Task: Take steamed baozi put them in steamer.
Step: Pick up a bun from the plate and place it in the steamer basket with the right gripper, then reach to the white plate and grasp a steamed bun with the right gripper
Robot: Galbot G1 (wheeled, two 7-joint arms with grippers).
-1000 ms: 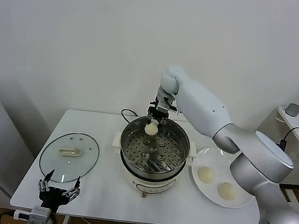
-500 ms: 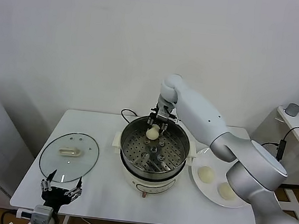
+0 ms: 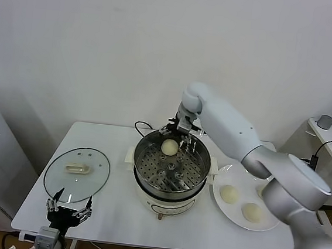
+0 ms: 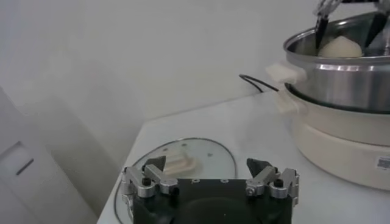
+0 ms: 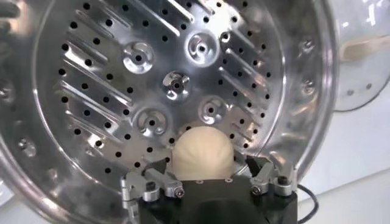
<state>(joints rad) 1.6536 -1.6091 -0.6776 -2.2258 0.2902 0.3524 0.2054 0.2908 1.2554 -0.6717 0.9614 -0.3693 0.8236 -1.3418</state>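
One cream-white, dome-shaped baozi (image 3: 169,147) is sitting on the perforated floor of the steamer (image 3: 201,173), at about 12 o'clock near the far wall. The steamer, a shiny round steel basket on a cream base, is standing upright and uncovered. Three more baozi (image 3: 228,193) (image 3: 251,211) are lying apart at its 4 o'clock.
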